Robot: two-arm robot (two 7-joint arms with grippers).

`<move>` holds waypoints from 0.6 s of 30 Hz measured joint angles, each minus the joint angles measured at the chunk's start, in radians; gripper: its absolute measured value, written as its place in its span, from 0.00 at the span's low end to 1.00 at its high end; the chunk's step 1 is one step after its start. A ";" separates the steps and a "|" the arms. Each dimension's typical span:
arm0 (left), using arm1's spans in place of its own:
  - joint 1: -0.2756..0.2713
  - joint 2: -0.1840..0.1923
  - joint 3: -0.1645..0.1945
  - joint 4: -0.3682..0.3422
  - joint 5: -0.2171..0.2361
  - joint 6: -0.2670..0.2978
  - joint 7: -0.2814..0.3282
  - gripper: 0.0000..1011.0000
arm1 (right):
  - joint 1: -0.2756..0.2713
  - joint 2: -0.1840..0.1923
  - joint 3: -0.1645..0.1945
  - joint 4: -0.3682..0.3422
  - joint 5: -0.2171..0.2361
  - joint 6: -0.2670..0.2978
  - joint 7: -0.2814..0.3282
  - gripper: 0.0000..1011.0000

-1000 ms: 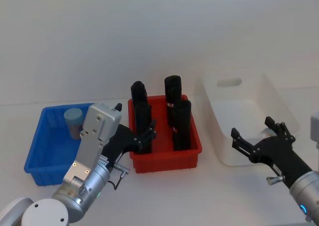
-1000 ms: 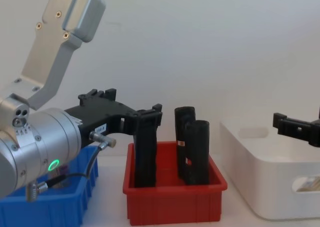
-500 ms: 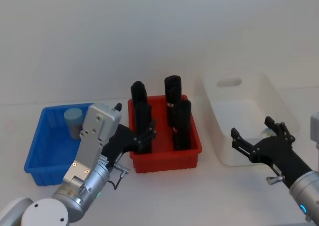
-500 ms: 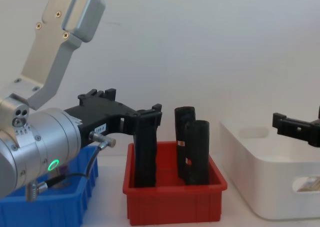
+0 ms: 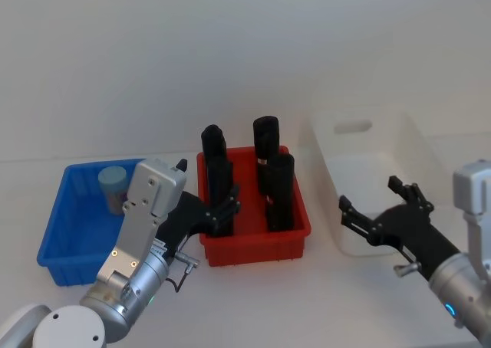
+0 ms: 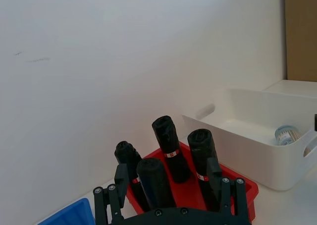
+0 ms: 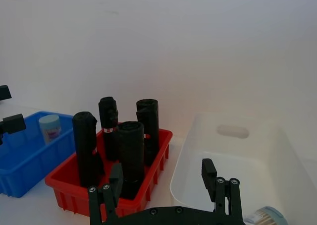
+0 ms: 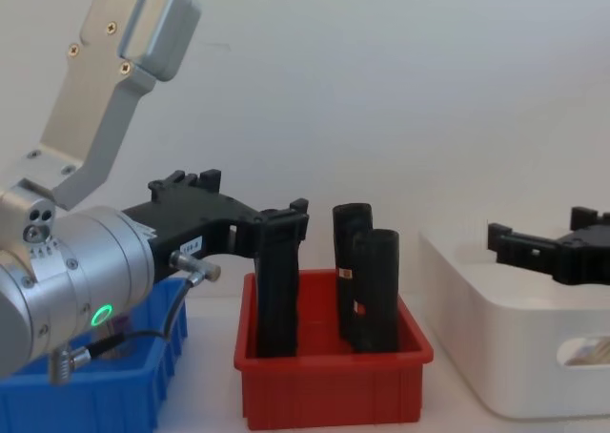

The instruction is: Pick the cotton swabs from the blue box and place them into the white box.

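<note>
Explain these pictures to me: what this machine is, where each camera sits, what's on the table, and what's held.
This is a two-armed robot with a gripper on each arm. One picture looks down from its head, one looks across from its chest, and one comes from each wrist. On the table stand a blue box holding a jar of cotton swabs, a red box of upright black rolls, and a white box with a second jar inside. The left gripper hovers by the red box, the right gripper by the white box's near edge. Both are open and empty.
</note>
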 joint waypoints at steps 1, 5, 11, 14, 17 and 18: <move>0.000 0.000 0.000 0.000 0.000 0.000 0.000 0.99 | 0.007 -0.003 -0.001 0.008 -0.003 0.000 0.005 0.99; 0.000 0.000 0.000 0.000 0.000 0.000 0.000 0.99 | 0.051 -0.023 -0.006 0.062 -0.025 -0.001 0.037 0.99; 0.000 0.000 0.000 0.000 0.000 0.000 0.000 0.99 | 0.134 -0.058 -0.014 0.170 -0.059 -0.014 0.096 0.99; 0.000 0.000 0.000 0.000 0.000 0.000 0.000 0.99 | 0.183 -0.079 -0.019 0.237 -0.076 -0.027 0.129 0.99; 0.000 0.000 0.000 0.000 0.000 0.000 0.000 0.99 | 0.234 -0.100 -0.024 0.308 -0.090 -0.042 0.159 0.99; 0.000 0.000 0.000 0.000 0.000 0.000 0.000 0.99 | 0.246 -0.104 -0.025 0.324 -0.095 -0.047 0.170 0.99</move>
